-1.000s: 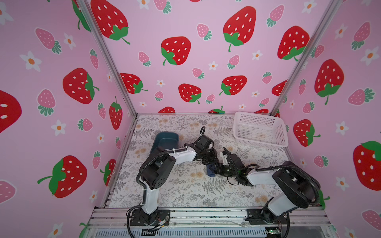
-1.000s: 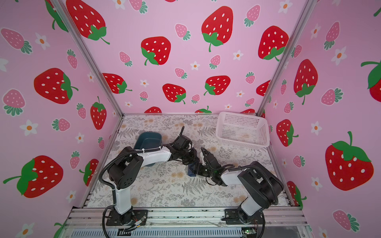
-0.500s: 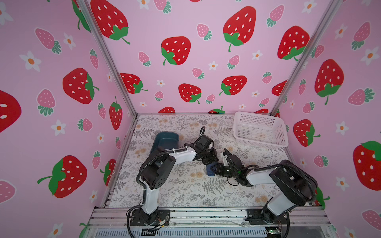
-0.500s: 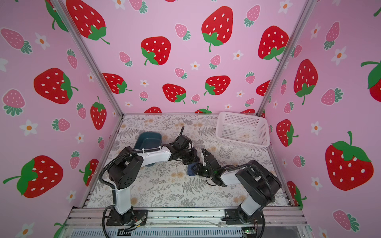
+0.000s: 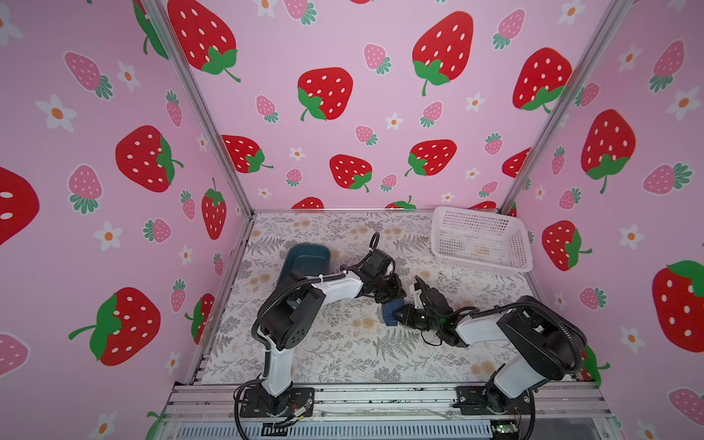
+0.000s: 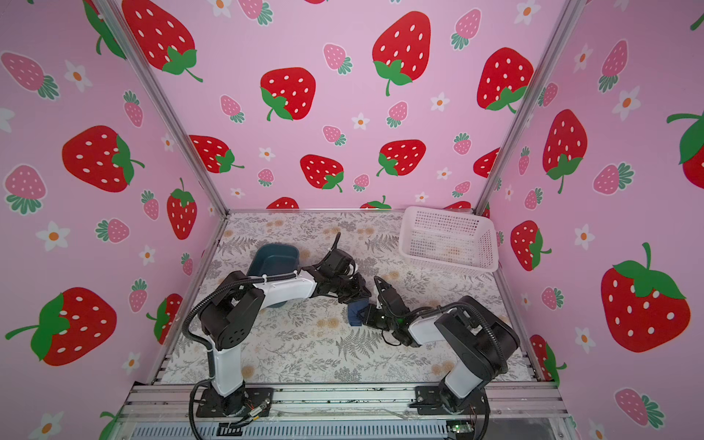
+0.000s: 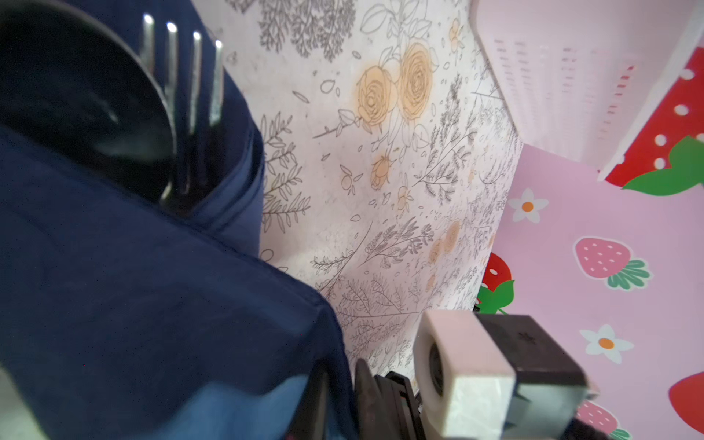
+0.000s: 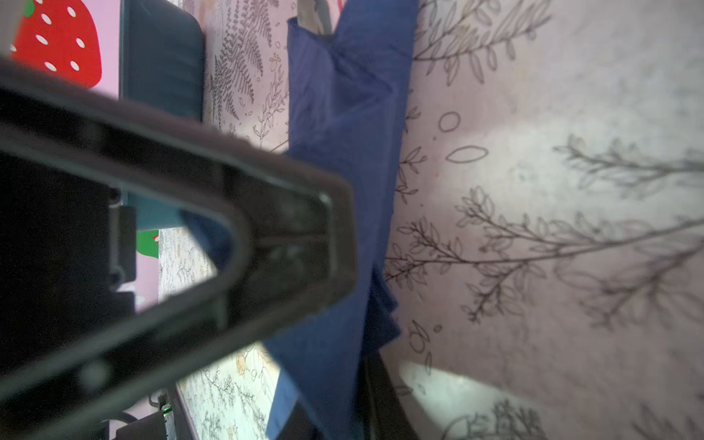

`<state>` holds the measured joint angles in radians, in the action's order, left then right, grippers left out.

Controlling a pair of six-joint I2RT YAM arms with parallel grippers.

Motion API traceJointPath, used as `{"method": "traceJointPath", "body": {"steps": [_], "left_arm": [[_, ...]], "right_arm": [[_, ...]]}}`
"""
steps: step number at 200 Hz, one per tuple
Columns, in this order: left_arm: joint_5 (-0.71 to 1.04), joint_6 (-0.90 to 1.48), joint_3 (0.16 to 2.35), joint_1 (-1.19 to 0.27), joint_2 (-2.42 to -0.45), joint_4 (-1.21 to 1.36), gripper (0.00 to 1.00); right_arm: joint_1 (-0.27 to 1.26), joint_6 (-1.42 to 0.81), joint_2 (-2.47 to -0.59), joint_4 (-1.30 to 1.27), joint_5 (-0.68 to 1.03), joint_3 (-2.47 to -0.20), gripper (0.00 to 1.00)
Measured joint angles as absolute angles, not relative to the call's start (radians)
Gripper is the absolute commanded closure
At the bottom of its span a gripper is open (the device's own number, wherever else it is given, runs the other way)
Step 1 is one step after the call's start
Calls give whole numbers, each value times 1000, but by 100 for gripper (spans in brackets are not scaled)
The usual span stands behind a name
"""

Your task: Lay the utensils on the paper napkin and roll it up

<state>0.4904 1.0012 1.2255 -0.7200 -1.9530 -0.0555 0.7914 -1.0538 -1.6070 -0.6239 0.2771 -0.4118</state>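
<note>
- The right end effector (image 5: 400, 314) lies low over the tabletop (image 5: 343, 354). Its jaws are closed on the paper napkin (image 5: 389, 317). In its wrist view the navy sheet (image 8: 343, 114) runs pinched between them, folded over itself into a loose tube.
- The left end effector (image 5: 393, 295) sits at the bundle's 12 o'clock, touching it or very nearly so. The napkin (image 7: 133, 304) covers the left part of its wrist view, and the jaws show at the bottom, nearly closed around its edge.
- The napkin lies near the tabletop's centre in both top views, with the right end effector at its 3 o'clock.
- The utensils (image 7: 179, 114) are already inside. The fork (image 7: 183, 76) tines and the spoon (image 7: 87, 103) bowl poke out of one open end.
- Judging from this, loading is done and the rolling is well along. The wrap looks slack, though, and some paper seems not yet wound in.
- The next move calls for turning the bundle over its free edge. One side should steady the open end so the glossy cutlery does not slide out. The hold must stay light, since thin paper tears easily.
- The teal tub (image 5: 308, 259) at 10 o'clock and the white basket (image 5: 480, 240) at 2 o'clock stand well apart and play no part.
- Compared with a second earlier, the bundle rests on the same spot and both arms hold nearly the same pose. Any change at the jaws is too small to see from above.
</note>
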Motion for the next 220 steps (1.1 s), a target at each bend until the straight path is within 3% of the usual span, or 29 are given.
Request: {"method": "traceJointPath", "body": {"steps": [19,45,105,220], "left_arm": [[481,986,1214,-715,-1921,-60,63],[469,968,1177,-700,-1829,-62,61],[458,956,1048,-648,-1726,-49,87],[539,965,893,-710,-1698,-10,92]], "right_arm": [[788,-1054,-1607,-624,279,-411,84],[784,-1054,-1607,-628,283,-408,85],[774,-1053,-1607,-627,303,-408,85],[770,-1053,-1607,-625,309,-407,83]]}}
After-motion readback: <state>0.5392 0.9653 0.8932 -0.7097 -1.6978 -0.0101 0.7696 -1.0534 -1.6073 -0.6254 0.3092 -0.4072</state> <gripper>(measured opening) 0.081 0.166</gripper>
